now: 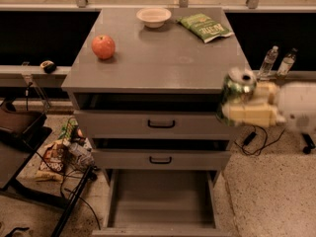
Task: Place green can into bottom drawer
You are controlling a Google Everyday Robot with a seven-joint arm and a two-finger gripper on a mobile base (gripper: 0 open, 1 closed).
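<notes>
The green can [238,89], green with a silver top, is held in my gripper [245,102] off the right front corner of the grey cabinet, a little higher than the cabinet top. The cream fingers [249,113] are shut on the can, which is blurred by motion. The white arm [298,106] comes in from the right. The bottom drawer [162,197] is pulled open at floor level, a wide grey tray with a bare floor, below and to the left of the can.
On the cabinet top [158,53] sit a red apple [103,47], a white bowl [153,17] and a flat green chip bag [204,26]. Two upper drawers with black handles [161,124] are slightly open. Cables and clutter [59,154] lie left; two bottles [276,62] stand right.
</notes>
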